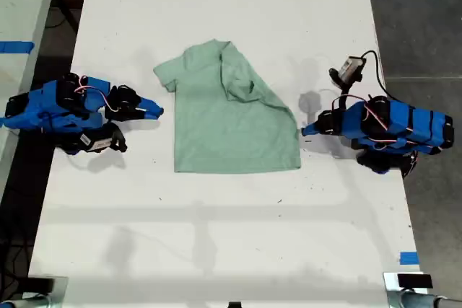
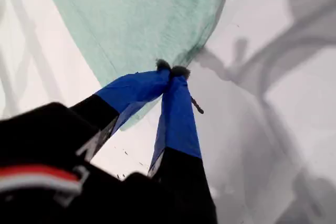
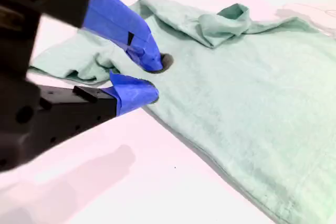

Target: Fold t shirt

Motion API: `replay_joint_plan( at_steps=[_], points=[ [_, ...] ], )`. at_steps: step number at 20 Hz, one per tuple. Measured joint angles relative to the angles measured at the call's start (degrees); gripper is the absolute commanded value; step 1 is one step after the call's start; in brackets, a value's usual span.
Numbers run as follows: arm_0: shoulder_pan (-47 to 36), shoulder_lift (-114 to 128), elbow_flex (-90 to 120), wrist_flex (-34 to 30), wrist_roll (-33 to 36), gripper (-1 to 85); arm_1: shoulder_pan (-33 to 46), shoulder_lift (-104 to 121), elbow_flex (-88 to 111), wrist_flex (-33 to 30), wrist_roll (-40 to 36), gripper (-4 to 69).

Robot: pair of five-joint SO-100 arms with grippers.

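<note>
**A:** Where is the t shirt (image 1: 227, 117)?

**B:** Flat at mid-table, one sleeve folded inward; long axis across the grippers' line.

**A:** The tools?

**B:** First gripper (image 2: 172, 70), tips together, apparently pinching the hem corner on the exterior view's right. Second gripper (image 3: 144, 80), jaws slightly apart, empty, beside the opposite sleeve.
</note>
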Motion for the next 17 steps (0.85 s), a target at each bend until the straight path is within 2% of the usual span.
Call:
replay_joint_plan(
  at_steps=[3,7,17],
  points=[
    [0.18,0.00,0.00,0.00,0.00,12.0,0.00,0.00,0.00,0.00,0.18,0.1],
    [2.90,0.00,0.00,0.00,0.00,14.0,0.00,0.00,0.00,0.00,0.18,0.1],
    [2.99,0.00,0.00,0.09,0.00,14.9,0.00,0.00,0.00,0.00,0.26,0.1]
  ],
)
